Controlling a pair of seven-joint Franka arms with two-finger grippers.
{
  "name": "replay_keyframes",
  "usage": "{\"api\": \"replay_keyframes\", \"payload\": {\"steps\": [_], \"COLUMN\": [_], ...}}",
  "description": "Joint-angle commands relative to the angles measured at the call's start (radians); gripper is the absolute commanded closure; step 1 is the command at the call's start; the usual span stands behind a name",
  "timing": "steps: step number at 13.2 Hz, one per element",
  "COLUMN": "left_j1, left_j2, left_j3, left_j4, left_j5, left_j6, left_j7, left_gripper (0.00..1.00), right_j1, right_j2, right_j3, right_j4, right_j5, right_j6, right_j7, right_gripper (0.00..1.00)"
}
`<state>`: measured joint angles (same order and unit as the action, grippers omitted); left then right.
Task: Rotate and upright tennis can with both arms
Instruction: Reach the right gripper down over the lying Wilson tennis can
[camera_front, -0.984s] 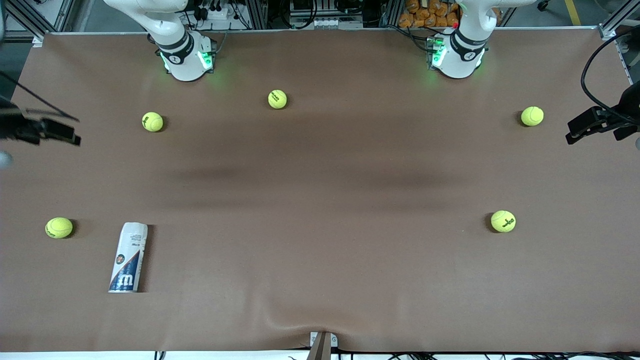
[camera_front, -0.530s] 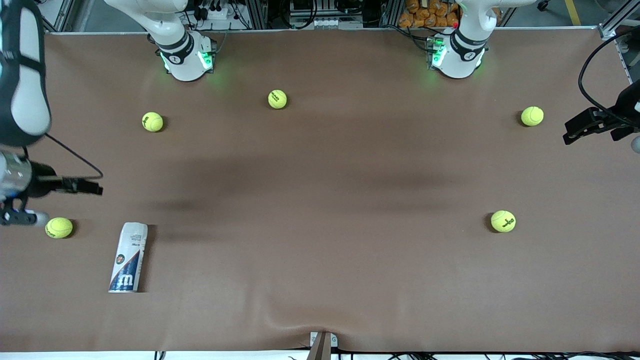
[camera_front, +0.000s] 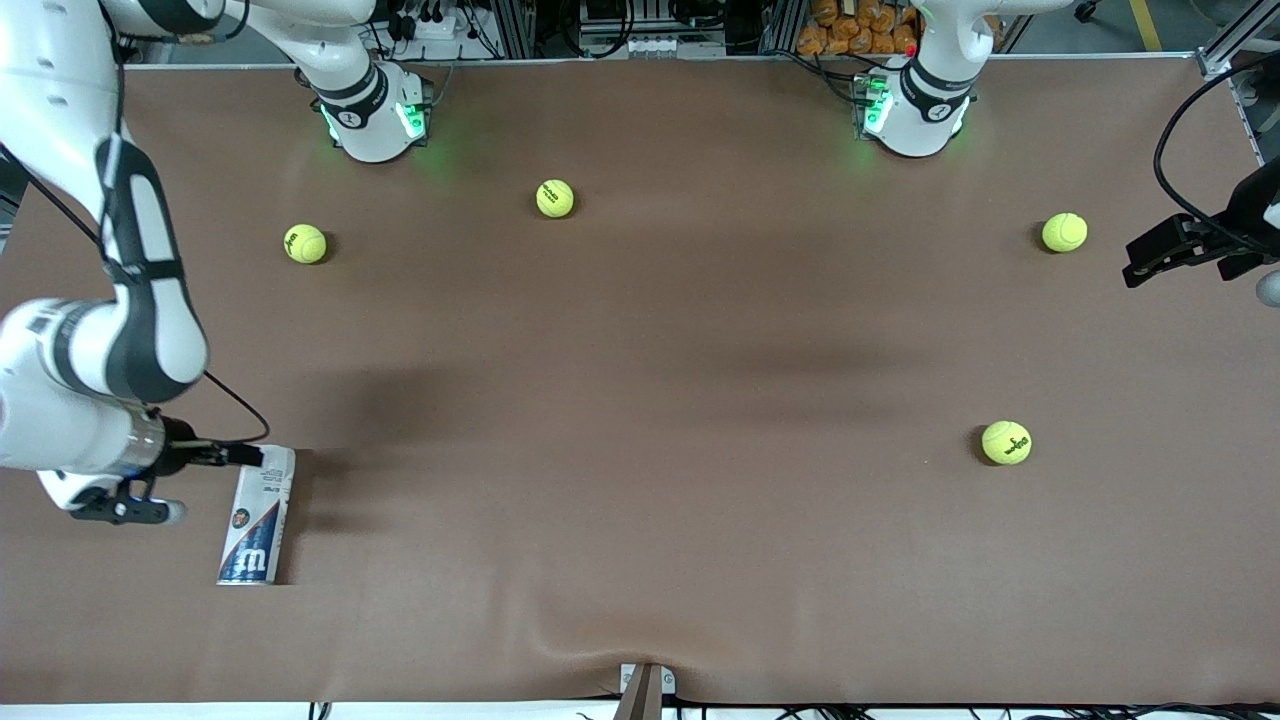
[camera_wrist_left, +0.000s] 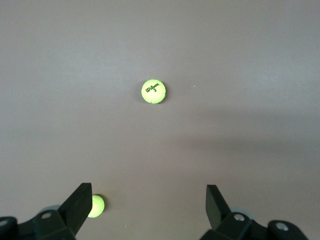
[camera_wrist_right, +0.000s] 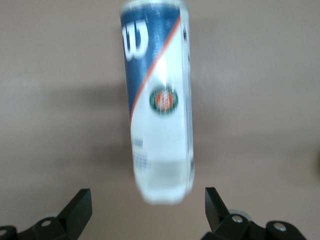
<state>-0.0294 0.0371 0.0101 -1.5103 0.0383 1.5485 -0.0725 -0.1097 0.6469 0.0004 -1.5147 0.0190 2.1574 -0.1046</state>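
The tennis can (camera_front: 258, 515) lies on its side on the brown table near the right arm's end, its navy "W" end toward the front camera. My right gripper (camera_front: 243, 455) hangs over the can's white end, open and empty. In the right wrist view the can (camera_wrist_right: 160, 100) runs away from the gripper (camera_wrist_right: 148, 202), and its white end sits between the two spread fingers without touching them. My left gripper (camera_front: 1135, 268) waits over the left arm's end of the table. It is open and empty in the left wrist view (camera_wrist_left: 150, 200).
Yellow-green tennis balls lie on the table: two near the right arm's base (camera_front: 305, 243) (camera_front: 555, 198), and two toward the left arm's end (camera_front: 1064, 232) (camera_front: 1006, 442). The left wrist view shows two balls (camera_wrist_left: 153, 92) (camera_wrist_left: 95, 206). The right arm's forearm (camera_front: 130, 300) hangs over the table edge.
The right arm has swung in from the table edge toward the front camera and brought its gripper over the can's white end. It now hides the ball beside the can. The left gripper barely moved.
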Motion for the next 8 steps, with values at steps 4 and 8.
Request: {"api": "replay_keyframes", "payload": {"steps": [4,8], "left_j1": [0.006,0.002], "left_j2": [-0.002,0.0], "left_j3": [0.001,0.001], "left_j4": [0.005,0.007], "left_j5": [-0.006,-0.006], "left_j6": [-0.011,-0.011], "left_j7": [0.016,0.016], "left_gripper": [0.0,0.0], "right_j1": [0.002,-0.004], "right_j2": [0.149,0.184], "right_j3": [0.009,0.009], "right_j4": [0.031,0.031], "right_j5": [-0.031,-0.045], "right_j6": [0.272,0.323], "right_j7": [-0.066,-0.08], "right_gripper": [0.0,0.0]}}
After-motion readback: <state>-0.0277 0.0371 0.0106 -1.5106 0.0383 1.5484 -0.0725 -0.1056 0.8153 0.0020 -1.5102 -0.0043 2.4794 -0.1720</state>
